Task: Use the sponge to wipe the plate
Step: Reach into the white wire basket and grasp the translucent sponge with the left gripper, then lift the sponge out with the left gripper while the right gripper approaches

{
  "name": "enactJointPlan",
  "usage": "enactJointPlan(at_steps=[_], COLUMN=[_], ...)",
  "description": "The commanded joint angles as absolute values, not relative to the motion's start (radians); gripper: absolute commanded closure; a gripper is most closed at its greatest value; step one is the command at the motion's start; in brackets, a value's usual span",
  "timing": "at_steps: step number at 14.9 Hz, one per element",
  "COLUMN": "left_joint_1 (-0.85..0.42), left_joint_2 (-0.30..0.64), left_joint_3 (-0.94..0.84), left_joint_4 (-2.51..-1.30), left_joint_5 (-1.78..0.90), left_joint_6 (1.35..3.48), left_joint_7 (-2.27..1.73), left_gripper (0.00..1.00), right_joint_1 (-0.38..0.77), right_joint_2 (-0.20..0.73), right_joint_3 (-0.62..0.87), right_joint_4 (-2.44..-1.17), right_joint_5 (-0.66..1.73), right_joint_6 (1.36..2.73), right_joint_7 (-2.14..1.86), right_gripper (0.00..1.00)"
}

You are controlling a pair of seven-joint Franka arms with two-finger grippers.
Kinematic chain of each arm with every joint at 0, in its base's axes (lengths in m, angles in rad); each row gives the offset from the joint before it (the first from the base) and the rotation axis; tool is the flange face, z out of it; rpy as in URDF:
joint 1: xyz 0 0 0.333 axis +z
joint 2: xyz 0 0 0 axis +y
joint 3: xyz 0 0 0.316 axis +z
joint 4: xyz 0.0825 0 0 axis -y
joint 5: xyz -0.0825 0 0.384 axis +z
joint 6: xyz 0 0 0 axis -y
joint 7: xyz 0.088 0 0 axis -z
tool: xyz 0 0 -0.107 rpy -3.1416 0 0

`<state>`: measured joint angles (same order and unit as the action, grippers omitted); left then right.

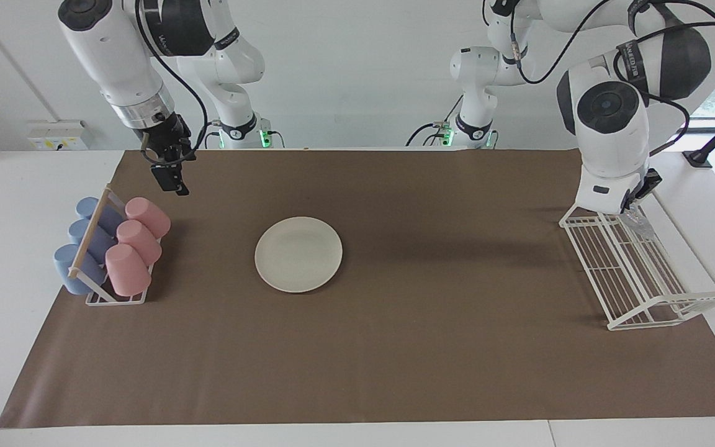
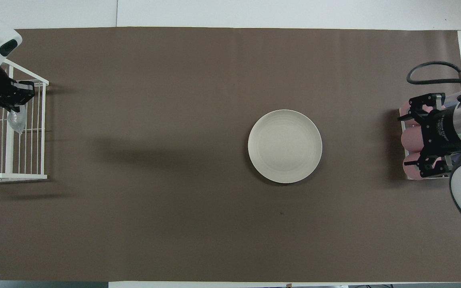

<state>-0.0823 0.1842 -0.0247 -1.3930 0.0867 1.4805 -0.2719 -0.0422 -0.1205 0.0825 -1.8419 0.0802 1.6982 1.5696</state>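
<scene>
Overhead view shows the left end effector point(image 2: 12, 105), black and blocky, pinched tight on a small silvery-grey glittery mesh sponge point(image 2: 16, 120) that hangs just under its tips over a white wire rack point(image 2: 10, 174) of thin parallel bars; in the facing view the same left end effector point(image 1: 637, 197) sits up in the air over the end of that rack point(image 1: 646, 292) nearer the robots, with the crinkly sponge point(image 1: 640, 222) dangling from it. Well apart from it, toward the middle of the desk, lies the round, shallow, cream-white plate point(image 2: 285, 146) with faint concentric rings, smooth and matt, flat on a brown paper-like mat point(image 2: 174, 220) that covers the white desk point(image 1: 35, 186). The right end effector point(image 2: 412, 141) stands with its fingers spread wide and grips nothing; it hovers over the pink plastic cups point(image 1: 134, 239), which lie on their sides beside pale blue cups point(image 1: 84, 242) in a small white holder with a wooden bar point(image 1: 89, 234). White lettering on this end effector's black body and on the arms' dark bands is too small to read.
</scene>
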Motion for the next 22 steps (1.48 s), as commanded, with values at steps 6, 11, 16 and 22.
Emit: enactJointPlan(at_steps=[6,11,16,22], left_joint_1=[0.058,0.060,0.110,0.097], left_joint_2=[0.095,-0.014,-0.071,-0.124], left_joint_3=[-0.029,-0.029,-0.029,-0.032], left_joint_4=[-1.523,-1.790,-1.985,-2.193], left_joint_5=[-0.492,-0.742,-0.960,-1.104], left_joint_6=[1.575,1.718,1.704,1.706], left_joint_7=[-0.314,-0.206,0.058,0.392], left_gripper=[1.00,1.00,1.00,1.00], right_joint_1=[0.003,0.055,0.167,0.291], right_joint_2=[-0.144,-0.111,0.060,0.184], right_joint_3=[0.097,0.136,0.143,0.143], right_joint_4=[-1.890,-1.849,-1.688,-1.536], right_joint_5=[0.101,0.101,0.091,0.104], right_joint_6=[1.752,1.753,1.726,1.703], right_joint_7=[1.537,1.627,1.753,1.825], right_gripper=[0.00,0.00,0.00,0.00])
